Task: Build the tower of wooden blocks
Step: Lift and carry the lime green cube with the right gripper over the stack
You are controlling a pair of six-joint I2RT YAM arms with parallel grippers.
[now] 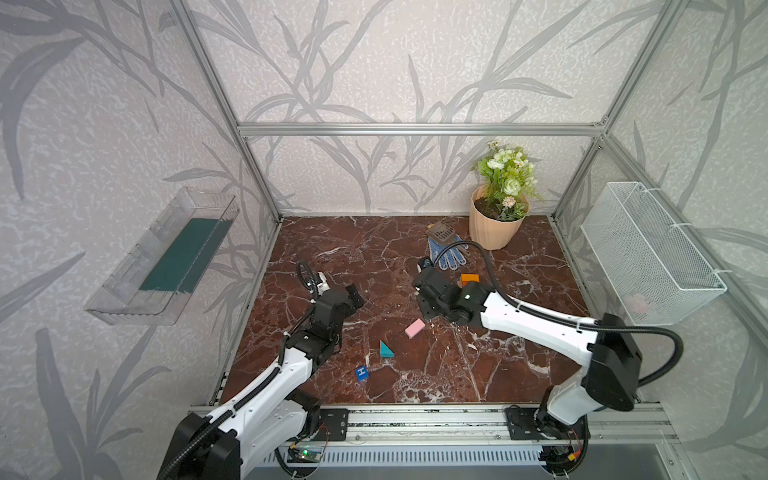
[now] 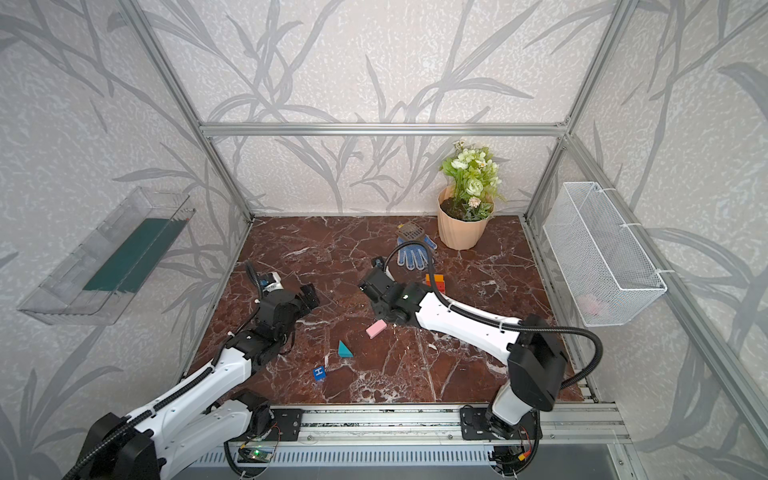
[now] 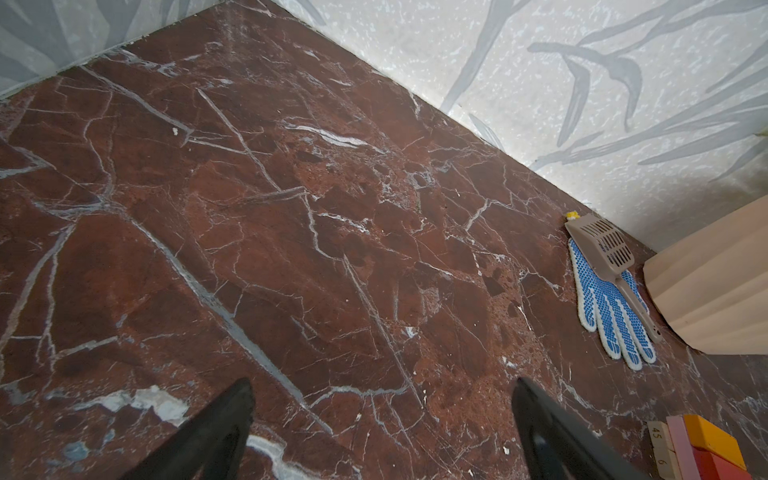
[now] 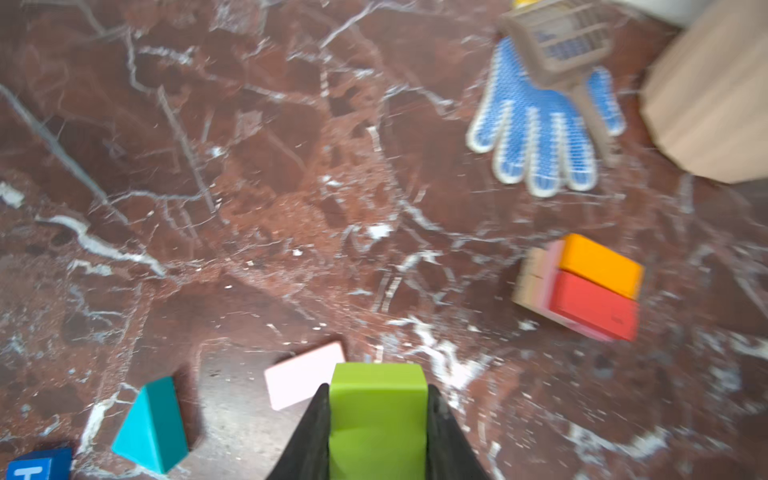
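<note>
Tabletop scene viewed from above, inside a metal-framed booth with leaf-patterned walls and a red-brown marble table (image 1: pixel 478 365). On the left wall hangs a clear tray (image 1: pixel 166 257). Beside it the left hand (image 3: pixel 382 384) hovers over bare marble, its two black fingers (image 3: pixel 224 428) spread wide with nothing between them. Toward the front, left of centre, three loose wood blocks lie apart from one another in a diagonal line: a blue cube (image 1: pixel 362 372) with a white H, then a teal wedge (image 1: pixel 385 350), then a pink block (image 1: pixel 414 328) lying flat. Near the middle of the table is the right hand (image 4: pixel 378 395). Its fingers are hidden under the wrist in both top views, but its wrist view shows them clamped on a lime cube (image 4: pixel 378 419), held above the table close to the pink block. Just right of that hand stands the tower (image 4: pixel 582 286) — low and unfinished, with tan bars at the base, a pink layer, and a red block (image 4: pixel 594 309) and an orange block (image 4: pixel 600 264) side by side on top. Behind it a blue-dotted glove (image 1: pixel 449 253) lies flat with a tan slotted scoop (image 1: pixel 441 232) resting on it. In the back right corner is a peach flowerpot (image 1: pixel 494 228) of white and green flowers. A white wire basket (image 1: pixel 648 257) hangs on the right wall, holding something pale pink too faint to identify.
</note>
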